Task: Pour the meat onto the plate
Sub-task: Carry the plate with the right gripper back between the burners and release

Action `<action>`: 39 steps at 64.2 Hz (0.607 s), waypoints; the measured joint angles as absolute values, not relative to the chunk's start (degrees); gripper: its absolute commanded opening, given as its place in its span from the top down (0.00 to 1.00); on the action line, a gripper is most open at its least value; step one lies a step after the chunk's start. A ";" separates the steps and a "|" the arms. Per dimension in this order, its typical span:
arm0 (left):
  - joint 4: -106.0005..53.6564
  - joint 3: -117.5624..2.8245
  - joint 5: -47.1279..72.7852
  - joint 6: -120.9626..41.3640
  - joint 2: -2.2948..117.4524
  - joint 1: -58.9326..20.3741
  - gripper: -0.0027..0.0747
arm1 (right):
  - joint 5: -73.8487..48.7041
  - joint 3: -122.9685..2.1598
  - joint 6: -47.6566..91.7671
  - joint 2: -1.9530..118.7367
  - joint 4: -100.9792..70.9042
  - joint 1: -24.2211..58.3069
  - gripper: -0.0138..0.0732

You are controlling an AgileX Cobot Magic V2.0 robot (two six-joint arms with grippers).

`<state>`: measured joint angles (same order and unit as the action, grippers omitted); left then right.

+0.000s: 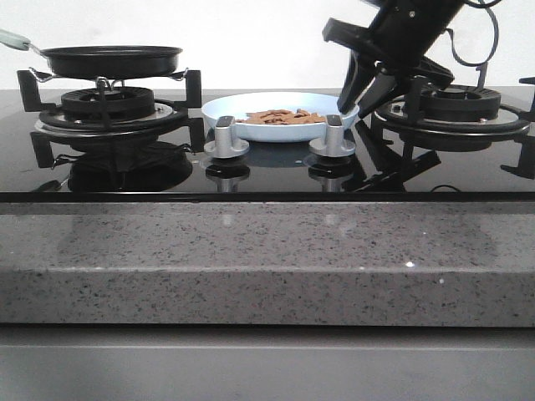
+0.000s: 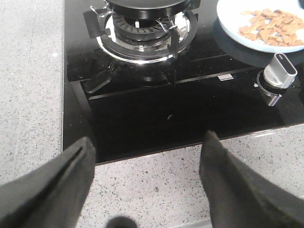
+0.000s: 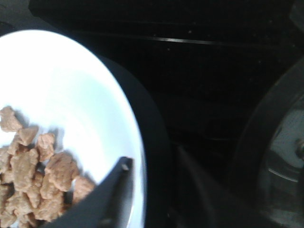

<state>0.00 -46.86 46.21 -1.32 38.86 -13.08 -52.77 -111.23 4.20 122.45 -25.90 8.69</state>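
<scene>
The pale blue-white plate (image 1: 251,104) sits on the black glass hob between the two burners. Reddish-brown meat (image 1: 284,116) lies in it in a loose heap. The right wrist view shows the plate (image 3: 71,95) and the meat (image 3: 33,175) close up. My right gripper (image 1: 358,102) is open at the plate's right rim. One finger (image 3: 118,180) is over the inside of the plate and the other is outside the rim. My left gripper (image 2: 149,137) hangs open and empty over the front edge of the stone counter. It is out of the front view.
A black frying pan (image 1: 113,58) with a pale handle (image 1: 12,38) rests on the left burner (image 1: 109,104). Two silver knobs (image 1: 226,138) (image 1: 332,138) stand in front of the plate. The right burner (image 1: 456,104) lies under my right arm. A speckled grey counter (image 1: 267,267) runs along the front.
</scene>
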 measured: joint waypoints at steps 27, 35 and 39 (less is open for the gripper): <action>0.00 -46.86 46.21 -1.32 38.86 -13.08 0.37 | -55.30 -106.30 4.90 105.10 -18.56 11.15 0.38; 0.00 -46.86 46.21 -1.32 38.86 -13.08 0.37 | -51.87 -96.03 5.04 93.92 -15.67 14.60 0.38; 0.00 -46.86 46.21 -1.32 38.86 -13.08 0.37 | -50.05 -90.88 5.04 89.11 -15.39 15.28 0.38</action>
<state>0.00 -46.86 46.21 -1.32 38.86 -13.08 -50.05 -90.88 5.04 89.11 -15.39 15.28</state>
